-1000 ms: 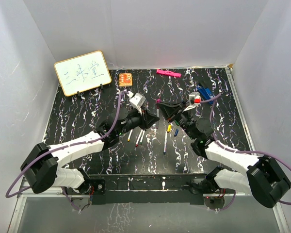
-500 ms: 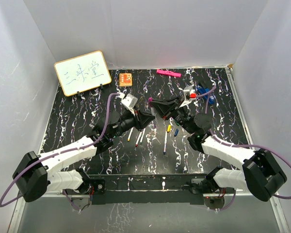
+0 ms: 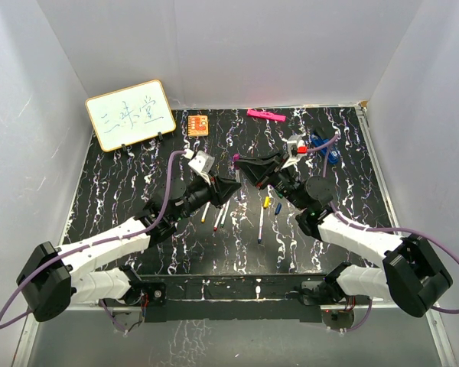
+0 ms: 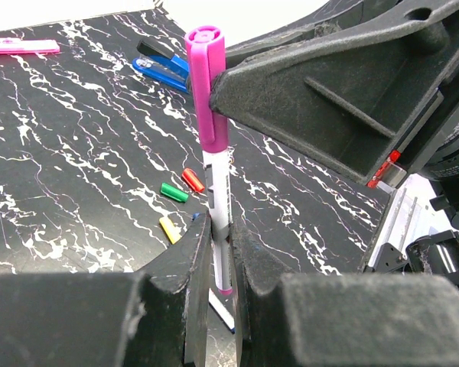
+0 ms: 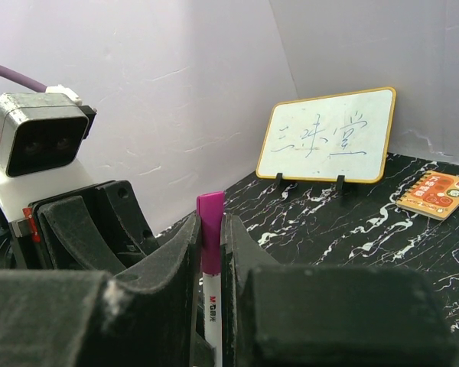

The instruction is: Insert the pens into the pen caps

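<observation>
White walls enclosed a black, white-veined table [image 3: 138,229], and above its middle the two arms met tip to tip. The left gripper [image 4: 220,233] was closed narrowly on the white barrel of the purple pen [image 4: 218,183], holding it upright and clear of the table. The hold sat low on the barrel, which left the upper length free for the other arm. The right gripper [image 5: 210,229] was pinched just as tightly on the purple cap [image 4: 206,84] at the pen's top end. The two grips lay along one line – a sensible arrangement, since a cap goes on only if pushed straight along the barrel.

From the left wrist view the cap's lower edge met the white barrel with no coloured tip showing, so it looked seated or very nearly so. Whether it had clicked home could not be told.

Below, the other pens [image 3: 261,222] lay on the table between the arms. The green cap [image 4: 174,192], red cap [image 4: 193,180] and yellow cap [image 4: 169,229] were scattered near them and apart from one another – most of the task appeared undone. Working in the air probably gave both arms room to align without disturbing those pieces.
</observation>
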Action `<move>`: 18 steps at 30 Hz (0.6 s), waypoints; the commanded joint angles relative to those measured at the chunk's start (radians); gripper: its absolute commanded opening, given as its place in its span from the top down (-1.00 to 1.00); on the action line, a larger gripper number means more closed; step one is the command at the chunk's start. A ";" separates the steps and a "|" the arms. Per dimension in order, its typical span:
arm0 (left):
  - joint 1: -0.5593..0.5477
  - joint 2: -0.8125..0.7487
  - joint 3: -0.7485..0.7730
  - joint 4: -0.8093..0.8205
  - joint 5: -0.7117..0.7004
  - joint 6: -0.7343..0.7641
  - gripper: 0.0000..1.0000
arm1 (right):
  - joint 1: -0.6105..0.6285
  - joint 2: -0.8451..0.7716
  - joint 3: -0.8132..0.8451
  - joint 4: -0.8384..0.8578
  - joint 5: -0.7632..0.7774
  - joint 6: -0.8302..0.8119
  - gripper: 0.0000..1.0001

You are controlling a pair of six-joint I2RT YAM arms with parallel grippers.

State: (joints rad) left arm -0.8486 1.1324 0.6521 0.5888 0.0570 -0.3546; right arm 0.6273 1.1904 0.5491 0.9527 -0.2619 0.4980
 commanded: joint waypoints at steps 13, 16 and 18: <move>0.019 -0.081 0.066 0.330 -0.072 0.033 1.00 | 0.012 0.053 -0.072 -0.233 -0.123 -0.036 1.00; 0.022 -0.080 0.072 0.352 -0.058 0.016 1.00 | 0.012 0.066 -0.087 -0.220 -0.141 -0.041 1.00; 0.023 -0.080 0.077 0.360 -0.054 0.006 1.00 | 0.012 0.076 -0.097 -0.204 -0.160 -0.042 1.00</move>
State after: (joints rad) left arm -0.8478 1.1324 0.6521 0.5861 0.0486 -0.3412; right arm 0.6258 1.2053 0.5369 0.9775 -0.2699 0.4885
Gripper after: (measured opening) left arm 0.107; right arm 0.101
